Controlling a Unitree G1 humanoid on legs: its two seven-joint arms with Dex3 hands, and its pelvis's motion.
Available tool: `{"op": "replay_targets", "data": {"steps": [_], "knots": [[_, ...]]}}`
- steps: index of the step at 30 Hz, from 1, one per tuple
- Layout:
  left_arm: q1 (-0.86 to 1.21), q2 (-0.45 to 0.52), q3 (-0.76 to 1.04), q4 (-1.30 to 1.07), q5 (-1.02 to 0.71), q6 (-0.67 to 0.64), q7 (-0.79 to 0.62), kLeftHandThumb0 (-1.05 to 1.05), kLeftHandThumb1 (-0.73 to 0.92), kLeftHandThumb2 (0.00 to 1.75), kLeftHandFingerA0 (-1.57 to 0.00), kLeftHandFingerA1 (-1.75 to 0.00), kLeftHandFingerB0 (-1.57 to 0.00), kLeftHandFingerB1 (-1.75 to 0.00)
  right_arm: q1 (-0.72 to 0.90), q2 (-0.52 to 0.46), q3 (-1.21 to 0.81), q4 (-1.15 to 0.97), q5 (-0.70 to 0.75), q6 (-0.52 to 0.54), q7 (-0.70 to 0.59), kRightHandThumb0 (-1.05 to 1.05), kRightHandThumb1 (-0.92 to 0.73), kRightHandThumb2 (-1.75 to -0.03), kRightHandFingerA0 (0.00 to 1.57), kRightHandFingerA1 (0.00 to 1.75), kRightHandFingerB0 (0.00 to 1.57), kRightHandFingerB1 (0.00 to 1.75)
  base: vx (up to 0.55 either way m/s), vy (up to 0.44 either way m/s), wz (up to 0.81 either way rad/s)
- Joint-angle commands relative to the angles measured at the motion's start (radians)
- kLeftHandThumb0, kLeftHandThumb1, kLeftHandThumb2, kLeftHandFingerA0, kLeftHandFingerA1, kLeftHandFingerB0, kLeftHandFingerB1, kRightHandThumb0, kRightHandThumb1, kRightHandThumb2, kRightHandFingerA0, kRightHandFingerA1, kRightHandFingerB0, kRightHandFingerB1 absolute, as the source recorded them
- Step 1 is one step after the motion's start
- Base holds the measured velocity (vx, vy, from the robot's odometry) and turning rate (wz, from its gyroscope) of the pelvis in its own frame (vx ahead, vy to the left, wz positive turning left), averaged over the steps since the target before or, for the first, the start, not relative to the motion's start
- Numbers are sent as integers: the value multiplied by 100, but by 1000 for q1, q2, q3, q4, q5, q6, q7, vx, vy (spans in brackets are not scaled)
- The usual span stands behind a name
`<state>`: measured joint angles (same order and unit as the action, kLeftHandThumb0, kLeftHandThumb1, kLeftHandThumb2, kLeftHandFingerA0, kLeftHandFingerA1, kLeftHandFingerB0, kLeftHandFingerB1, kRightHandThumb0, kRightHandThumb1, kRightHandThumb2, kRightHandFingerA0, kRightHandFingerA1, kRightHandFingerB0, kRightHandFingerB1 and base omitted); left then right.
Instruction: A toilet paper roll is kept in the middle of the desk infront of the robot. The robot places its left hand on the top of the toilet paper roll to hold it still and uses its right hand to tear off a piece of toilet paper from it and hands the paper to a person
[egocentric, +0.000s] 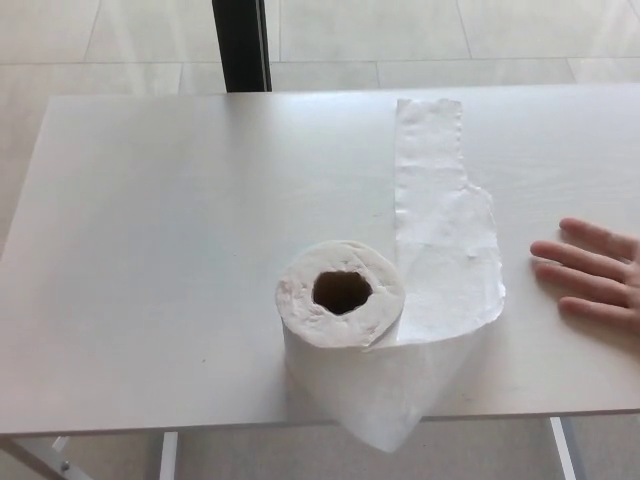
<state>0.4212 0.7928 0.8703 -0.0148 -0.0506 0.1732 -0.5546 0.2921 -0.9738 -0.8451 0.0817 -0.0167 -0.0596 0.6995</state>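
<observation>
A white toilet paper roll stands upright near the front middle of the white desk, its hollow core facing up. A long unrolled strip of paper runs from the roll's right side toward the far edge of the desk, and a loose fold hangs over the front edge. Neither of my hands shows in the head view. A person's hand lies flat on the desk at the right edge, fingers pointing toward the strip.
A dark vertical post stands behind the desk's far edge. Pale tiled floor surrounds the desk. A desk leg shows at the lower right and a frame piece at the lower left.
</observation>
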Motion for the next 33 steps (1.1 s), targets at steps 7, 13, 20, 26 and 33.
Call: {"op": "replay_targets", "data": {"steps": [7,13,20,26,33], "knots": [[53,60,108,262,-60,-304,-85,-96,56,78,-60,-68,-50,-60,28,71,-78,-26,90,-59,-18,-63,-48,-83,33,58,30,46,0,0,0],[-120,66,-48,150,-68,-287,-46,-91,55,99,-67,-71,-47,-57,-136,96,104,-107,122,10,-54,-52,-59,-57,35,44,33,33,0,0,0],[-398,-2,-338,-209,-73,-59,36,-59,51,94,-44,-63,-24,-53,-364,210,409,-261,21,81,-140,-60,-45,-81,31,60,26,47,0,0,0],[-482,-61,-505,-399,-51,47,43,-60,72,61,-42,-58,-30,-47,-405,274,541,-346,-29,147,-154,-61,-59,-57,31,46,30,30,0,0,0],[-577,-314,-957,-537,262,72,131,-62,51,98,-48,-71,-29,-59,-302,367,823,-471,-188,116,-129,-61,-60,-58,20,53,32,34,0,0,0]]}}
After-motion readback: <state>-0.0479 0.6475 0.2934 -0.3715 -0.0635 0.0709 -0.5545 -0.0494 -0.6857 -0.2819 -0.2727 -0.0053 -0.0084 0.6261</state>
